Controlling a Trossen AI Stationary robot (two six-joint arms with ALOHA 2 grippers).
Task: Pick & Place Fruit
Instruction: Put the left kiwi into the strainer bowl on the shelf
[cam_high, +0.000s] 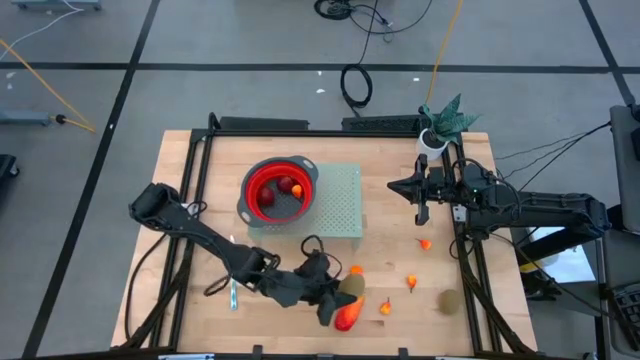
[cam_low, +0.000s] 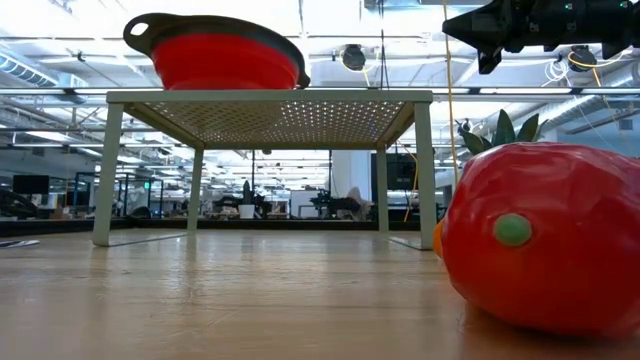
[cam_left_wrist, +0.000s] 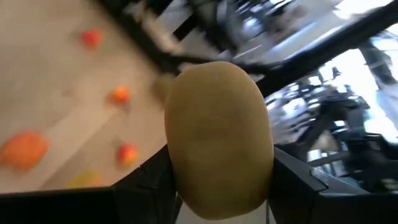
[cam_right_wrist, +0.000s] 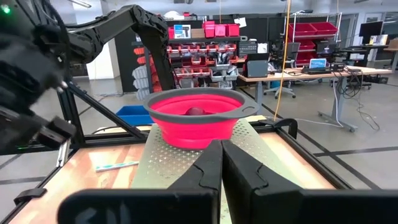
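My left gripper (cam_high: 343, 292) is near the table's near edge, holding a brown-green oval fruit (cam_left_wrist: 217, 137). A larger red-orange piece (cam_high: 347, 318) lies just nearer on the table and fills the right of the low view (cam_low: 540, 245). An orange piece (cam_high: 356, 270), small orange bits (cam_high: 385, 307) (cam_high: 411, 282) (cam_high: 425, 243) and a second brown-green oval (cam_high: 449, 300) lie on the wood. Dark-red round fruits (cam_high: 287, 186) sit in the red bowl (cam_high: 280, 190). My right gripper (cam_high: 393, 185) waits shut, high above the table to the right of the bowl. My left gripper pinches the brown-green oval fruit (cam_high: 351, 287) between its two fingers (cam_left_wrist: 155, 183), one on each long side. The oval's end (cam_left_wrist: 214, 74) sticks out past the fingertips. The gripper points toward the table's right. The fruit is clear of the table.
The red bowl stands on a pale green perforated stand (cam_high: 340, 200) on four legs (cam_low: 425, 170) at mid-table. A slim knife (cam_high: 232, 293) lies beneath my left arm. A green leafy piece and a white object (cam_high: 432, 140) sit at the far right corner. Black frame rails border the table.
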